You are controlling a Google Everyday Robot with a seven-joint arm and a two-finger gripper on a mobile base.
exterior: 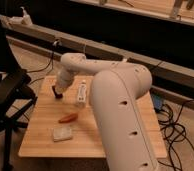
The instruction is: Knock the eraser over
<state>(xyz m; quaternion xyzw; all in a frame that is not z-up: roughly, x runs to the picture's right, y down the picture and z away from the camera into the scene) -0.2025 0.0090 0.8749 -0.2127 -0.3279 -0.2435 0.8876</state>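
Observation:
The eraser (54,90) is a small black block near the far left of the wooden table (45,140). My gripper (59,92) hangs from the white arm's bent wrist and sits right against the eraser's right side. Its dark tip merges with the block, so I cannot tell whether they touch or whether the eraser stands or lies. The white arm (115,100) sweeps over the right half of the table.
A white tube (82,93) lies just right of the gripper. An orange carrot-shaped piece (68,118) and a pale sponge-like pad (62,133) lie nearer the front. A black chair (7,92) stands left of the table. Cables run along the floor at the right.

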